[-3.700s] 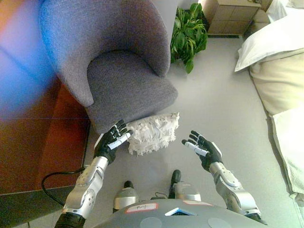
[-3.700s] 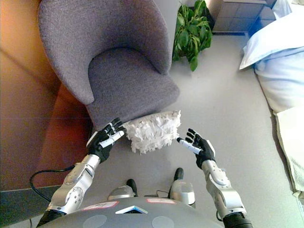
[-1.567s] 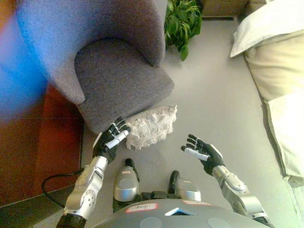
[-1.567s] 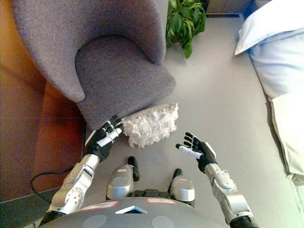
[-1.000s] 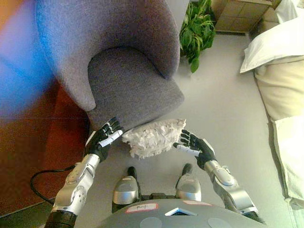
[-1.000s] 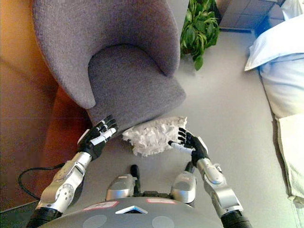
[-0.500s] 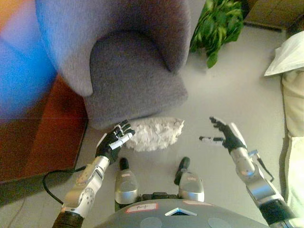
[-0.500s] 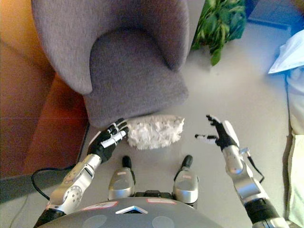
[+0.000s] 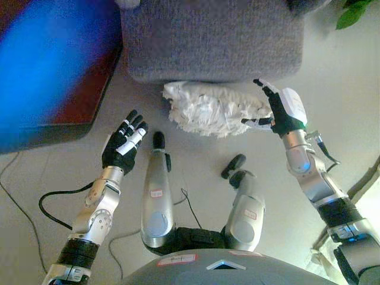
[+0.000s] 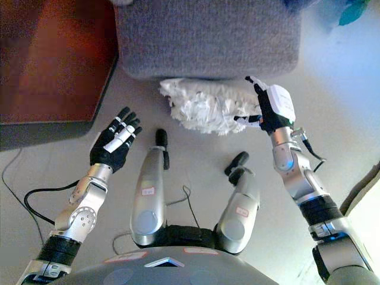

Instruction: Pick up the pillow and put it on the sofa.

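Biggest thing in view is the grey sofa (image 9: 214, 38), really more of a padded chair, filling the top of both views, with only its seat front showing. It sits on a pale grey floor (image 9: 59, 178). To the left of it there's a reddish-brown wooden piece (image 10: 56, 59) with a dark edge along the bottom, its top raised above the floor. A few green plant leaves (image 9: 350, 15) poke in at the top right corner.

The pillow (image 9: 214, 110) is white and shaggy and it's down on the floor, tucked right up against the front of the sofa, not on the seat.

The right hand (image 9: 279, 110) is at the pillow's right end, fingers straight and spread, with the thumb reaching in toward the fluff. Looks like it's touching the edge but I can't say it's gripping anything.

The left hand (image 9: 123, 148) hangs over bare floor, well left of and below the pillow, palm up, fingers straight and loosely together, holding nothing.
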{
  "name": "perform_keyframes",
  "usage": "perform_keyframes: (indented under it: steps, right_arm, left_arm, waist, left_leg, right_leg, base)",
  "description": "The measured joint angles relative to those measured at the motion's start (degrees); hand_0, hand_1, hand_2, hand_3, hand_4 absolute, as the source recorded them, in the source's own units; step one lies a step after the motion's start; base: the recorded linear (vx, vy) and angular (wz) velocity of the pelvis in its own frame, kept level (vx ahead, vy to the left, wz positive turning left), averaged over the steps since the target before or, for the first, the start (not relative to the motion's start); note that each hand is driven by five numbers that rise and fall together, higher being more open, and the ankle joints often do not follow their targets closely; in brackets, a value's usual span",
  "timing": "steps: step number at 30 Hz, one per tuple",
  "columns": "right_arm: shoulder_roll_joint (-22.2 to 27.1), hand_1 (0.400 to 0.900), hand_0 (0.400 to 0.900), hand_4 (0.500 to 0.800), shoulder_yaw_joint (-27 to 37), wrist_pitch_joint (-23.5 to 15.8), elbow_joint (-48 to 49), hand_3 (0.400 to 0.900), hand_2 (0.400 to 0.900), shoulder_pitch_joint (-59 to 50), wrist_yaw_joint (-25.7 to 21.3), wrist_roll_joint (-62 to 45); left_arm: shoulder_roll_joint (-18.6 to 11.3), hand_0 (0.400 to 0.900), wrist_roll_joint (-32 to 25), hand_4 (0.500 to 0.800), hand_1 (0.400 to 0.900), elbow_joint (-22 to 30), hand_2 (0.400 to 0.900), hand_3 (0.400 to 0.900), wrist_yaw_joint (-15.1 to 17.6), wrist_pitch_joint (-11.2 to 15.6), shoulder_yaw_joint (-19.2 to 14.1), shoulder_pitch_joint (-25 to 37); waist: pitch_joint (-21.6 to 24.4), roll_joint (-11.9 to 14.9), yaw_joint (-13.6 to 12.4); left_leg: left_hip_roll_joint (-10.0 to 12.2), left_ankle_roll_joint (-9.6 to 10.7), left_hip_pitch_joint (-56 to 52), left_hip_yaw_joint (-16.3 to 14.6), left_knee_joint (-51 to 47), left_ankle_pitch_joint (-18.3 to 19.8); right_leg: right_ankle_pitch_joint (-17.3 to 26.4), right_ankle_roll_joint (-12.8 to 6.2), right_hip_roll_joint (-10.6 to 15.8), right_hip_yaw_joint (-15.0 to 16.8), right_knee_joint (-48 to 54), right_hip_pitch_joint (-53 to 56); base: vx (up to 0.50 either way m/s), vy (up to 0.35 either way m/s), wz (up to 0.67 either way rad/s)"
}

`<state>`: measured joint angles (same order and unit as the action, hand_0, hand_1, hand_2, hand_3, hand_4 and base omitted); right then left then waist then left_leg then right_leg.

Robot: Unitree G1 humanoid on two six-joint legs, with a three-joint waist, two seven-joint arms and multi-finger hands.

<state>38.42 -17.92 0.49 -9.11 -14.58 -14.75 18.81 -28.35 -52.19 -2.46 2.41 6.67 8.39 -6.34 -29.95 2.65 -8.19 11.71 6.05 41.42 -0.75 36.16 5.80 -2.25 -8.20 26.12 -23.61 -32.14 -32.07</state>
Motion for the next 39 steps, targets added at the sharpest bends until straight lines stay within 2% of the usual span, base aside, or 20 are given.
perform_keyframes:
  steps: [4,11,14,23,30,39]
  right_arm:
    - [2.3,0.900,0.900,0.800,-1.9,0.0,-0.1,0.900,0.900,-2.9,-0.9,-0.2]
    - [3.4,0.900,0.900,0.800,-2.7,0.2,-4.4,0.900,0.900,-8.6,-2.5,-2.2]
    - [3.4,0.900,0.900,0.800,-2.8,0.2,-4.6,0.900,0.900,-9.8,-2.5,-2.2]
    - [3.5,0.900,0.900,0.800,-4.5,0.9,-6.7,0.900,0.900,-14.4,-1.6,-0.9]
    - [3.7,0.900,0.900,0.800,-4.8,3.5,-9.3,0.900,0.900,-15.7,1.4,0.0]
    - [3.7,0.900,0.900,0.800,-9.2,7.8,-18.5,0.900,0.900,-22.5,1.8,2.7]
  left_arm:
    - [-1.0,0.900,-0.8,0.800,0.900,0.3,0.900,0.900,1.4,2.4,-0.1,1.3]
    - [-2.2,0.900,-2.1,0.800,0.900,2.6,0.900,0.900,1.5,4.3,-0.6,2.3]
    - [-2.2,0.900,-2.7,0.800,0.900,2.9,0.900,0.900,1.5,4.5,-0.6,2.9]
    - [-2.3,0.900,-3.3,0.800,0.900,3.6,0.900,0.900,1.0,4.7,-0.7,3.9]
    - [-2.3,0.900,-4.5,0.800,0.900,4.3,0.900,0.900,-0.3,4.7,-0.8,3.9]
    - [-2.3,0.900,-5.0,0.800,0.900,4.3,0.900,0.900,-1.3,4.7,-1.2,3.5]
  waist:
    - [0.0,0.1,-0.1]
    - [0.0,0.1,-0.7]
    - [0.0,0.1,-1.5]
    - [0.0,0.0,-1.9]
    - [0.0,-0.3,-3.2]
    - [0.0,-1.3,-4.4]
  left_leg:
    - [0.1,-0.8,6.1,0.5,3.9,0.3]
    - [-0.1,-1.4,15.0,1.0,11.7,1.9]
    - [0.1,-1.3,17.8,1.1,14.9,3.1]
    - [0.0,-1.2,24.5,2.2,21.7,5.1]
    - [-0.1,-0.6,29.4,4.1,28.0,7.4]
    - [-0.9,-0.5,32.0,5.2,35.8,10.8]
  right_leg:
    - [-0.5,-0.18,0.8,0.4,-3.2,-4.8]
    - [-4.2,-0.12,2.7,3.6,-12.7,-14.2]
    - [-5.4,0.07,2.8,5.6,-16.2,-17.8]
    - [-8.4,0.35,4.2,8.1,-24.1,-25.2]
    - [-11.9,0.52,5.3,9.6,-31.5,-29.8]
    - [-15.8,-0.29,7.3,12.7,-39.4,-32.6]
  base:
    - [-0.04,0.036,0.07]
    - [-0.02,0.034,0.08]
    - [0.00,0.036,-0.02]
    - [0.01,0.038,0.01]
    - [0.02,0.015,0.04]
    - [0.02,0.047,0.10]
